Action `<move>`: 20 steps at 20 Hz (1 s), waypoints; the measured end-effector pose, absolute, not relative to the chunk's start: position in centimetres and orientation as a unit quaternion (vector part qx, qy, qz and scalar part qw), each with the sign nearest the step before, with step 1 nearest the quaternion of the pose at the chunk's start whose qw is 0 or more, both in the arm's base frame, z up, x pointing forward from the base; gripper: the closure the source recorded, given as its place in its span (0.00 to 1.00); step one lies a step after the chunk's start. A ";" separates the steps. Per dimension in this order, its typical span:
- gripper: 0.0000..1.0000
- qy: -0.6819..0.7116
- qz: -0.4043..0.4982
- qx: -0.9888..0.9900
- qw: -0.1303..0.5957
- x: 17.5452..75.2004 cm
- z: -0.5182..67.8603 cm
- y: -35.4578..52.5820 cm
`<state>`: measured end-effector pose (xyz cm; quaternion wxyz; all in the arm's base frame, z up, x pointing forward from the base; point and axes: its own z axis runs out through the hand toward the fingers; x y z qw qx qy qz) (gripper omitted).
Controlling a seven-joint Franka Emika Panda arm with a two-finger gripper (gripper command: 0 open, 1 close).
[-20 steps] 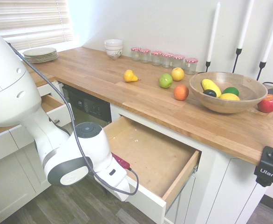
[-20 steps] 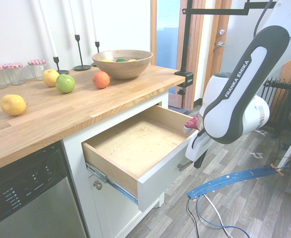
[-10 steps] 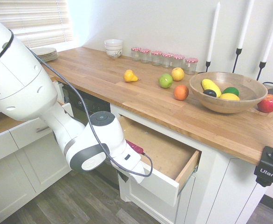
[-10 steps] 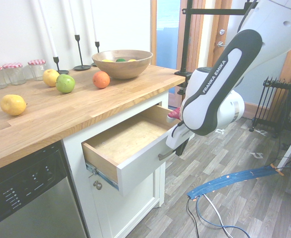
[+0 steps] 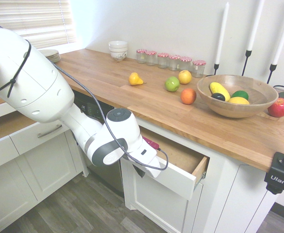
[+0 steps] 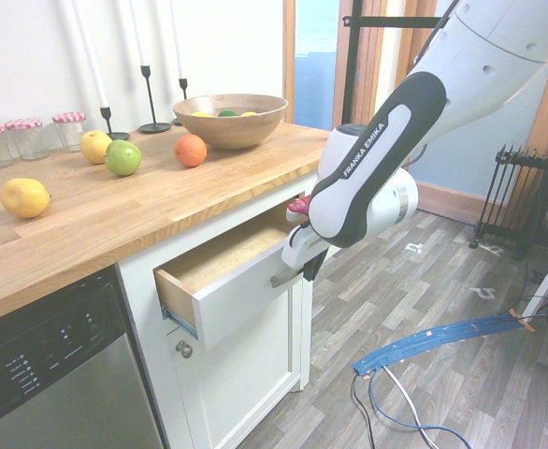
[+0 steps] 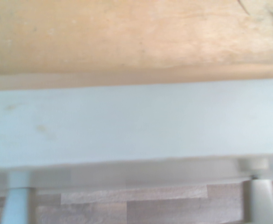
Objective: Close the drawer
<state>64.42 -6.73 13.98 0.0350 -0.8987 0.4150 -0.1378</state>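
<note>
The drawer (image 5: 173, 180) under the wooden worktop stands partly open, about a third of the way out. Its white front (image 6: 237, 297) carries a slim silver bar handle (image 6: 286, 278), and a strip of tan wood bottom (image 5: 178, 154) shows inside. My gripper (image 6: 306, 271) is shut and rests against the outside of the drawer front, beside the handle. It holds nothing. In the wrist view, the top edge of the white front (image 7: 136, 121) fills the middle, the wood bottom (image 7: 127, 32) lies beyond it, and a handle post (image 7: 16, 203) stands over the floor.
On the worktop (image 5: 113, 80) sit a wooden fruit bowl (image 5: 236, 94), loose fruit (image 5: 172, 84), jars (image 5: 171, 59), candlesticks and stacked plates (image 5: 49, 53). A dishwasher (image 6: 50, 374) stands beside the drawer cabinet. A black clamp (image 6: 349, 145) grips the worktop corner. A blue cable (image 6: 433, 339) lies on the floor.
The drawer has slid from fully open to about a third open. My gripper and arm moved with its front toward the cabinet.
</note>
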 end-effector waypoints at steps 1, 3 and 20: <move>1.00 0.415 -0.138 -0.899 0.035 65.0 14.1 -6.9; 1.00 0.415 -0.137 -0.899 0.035 66.3 14.3 -7.0; 1.00 0.412 -0.137 -0.900 0.034 73.8 13.5 -6.9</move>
